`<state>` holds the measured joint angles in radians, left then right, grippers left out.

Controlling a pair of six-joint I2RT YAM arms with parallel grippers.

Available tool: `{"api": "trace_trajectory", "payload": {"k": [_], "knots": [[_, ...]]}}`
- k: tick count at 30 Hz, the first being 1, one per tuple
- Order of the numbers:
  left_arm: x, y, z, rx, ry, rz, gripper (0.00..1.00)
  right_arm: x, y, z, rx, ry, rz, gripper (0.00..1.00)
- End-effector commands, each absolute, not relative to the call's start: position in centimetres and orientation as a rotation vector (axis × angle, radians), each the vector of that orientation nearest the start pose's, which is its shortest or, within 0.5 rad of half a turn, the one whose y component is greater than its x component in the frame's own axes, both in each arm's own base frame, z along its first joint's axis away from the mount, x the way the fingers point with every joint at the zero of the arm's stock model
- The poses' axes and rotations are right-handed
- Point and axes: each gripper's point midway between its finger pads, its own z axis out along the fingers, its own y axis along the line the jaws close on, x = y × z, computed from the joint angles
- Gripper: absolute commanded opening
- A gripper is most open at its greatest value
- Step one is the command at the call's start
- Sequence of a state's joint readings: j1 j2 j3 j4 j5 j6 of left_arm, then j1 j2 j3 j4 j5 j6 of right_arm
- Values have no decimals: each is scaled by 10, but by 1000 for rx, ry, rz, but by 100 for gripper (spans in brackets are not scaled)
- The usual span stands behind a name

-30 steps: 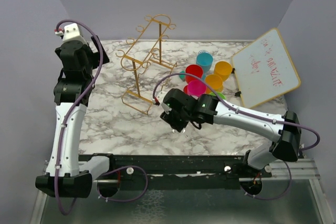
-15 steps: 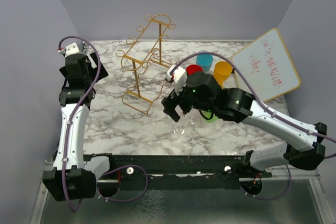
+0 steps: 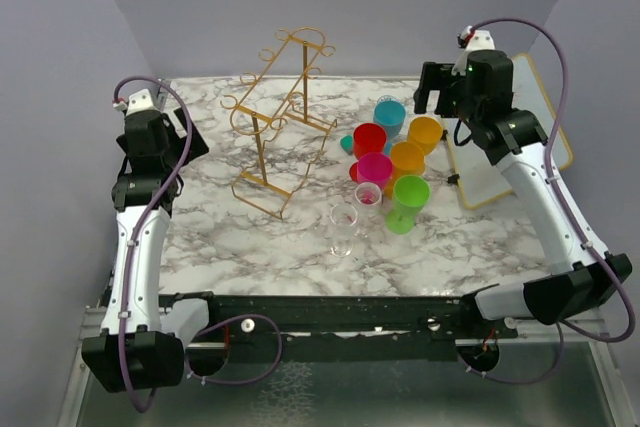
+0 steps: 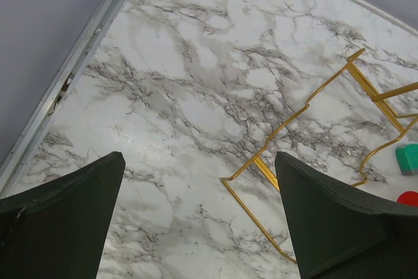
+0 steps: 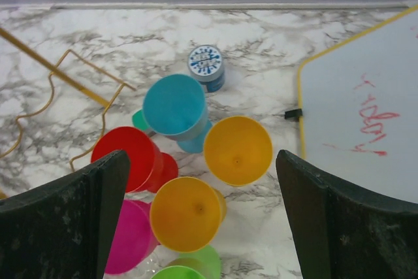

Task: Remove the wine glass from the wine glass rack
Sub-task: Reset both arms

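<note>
**Clerk:** Entry one, top view. Rack?
**Checker:** Wine glass rack (image 3: 262, 147): gold wire, upright on the marble worktop (image 3: 230, 237), back left of centre. No glass seen on its hooks.
**Clerk:** Wine glass?
**Checker:** Wine glass (image 3: 342, 229): clear, upright on the worktop, front centre, apart from the rack. Second clear glass (image 3: 368, 196) just behind it, beside a cluster of coloured cups (image 3: 407, 157). Whiteboard (image 3: 510, 127) at far right.
**Clerk:** Arms?
**Checker:** Right pincer (image 3: 433, 107): raised at back right, well apart from the wine glass. Left arm (image 3: 140, 207): along the left edge, touching nothing.
**Clerk:** Entry two, left wrist view.
**Checker:** Left pincer (image 4: 197, 158): released, fingers wide, nothing between them. Below it: bare marble and the rack's wire base (image 4: 266, 169).
**Clerk:** Entry three, right wrist view.
**Checker:** Right pincer: released, empty. Below it: blue cup (image 5: 171, 106), orange cup (image 5: 238, 150), red cup (image 5: 127, 159), small round tin (image 5: 206, 66). Wine glass not clearly in this view.
**Clerk:** Step in hand?
**Checker:** Judged: removal looks complete, with the glass off the rack and set down. Next move, if any: park both arms, keeping clear of the cups and the thin rack, which would likely tip at a nudge.
</note>
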<state>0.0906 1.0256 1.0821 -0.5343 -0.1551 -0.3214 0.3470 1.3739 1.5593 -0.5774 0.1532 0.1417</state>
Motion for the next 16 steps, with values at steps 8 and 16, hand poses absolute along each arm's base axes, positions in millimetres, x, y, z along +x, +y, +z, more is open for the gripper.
{"api": "trace_trajectory", "payload": {"k": [8, 16], "knots": [[337, 28, 323, -454, 1890, -109, 99, 382, 85, 341, 147, 2009, 91, 100], [335, 33, 337, -463, 1864, -81, 99, 378, 64, 330, 225, 1973, -11, 100]]}}
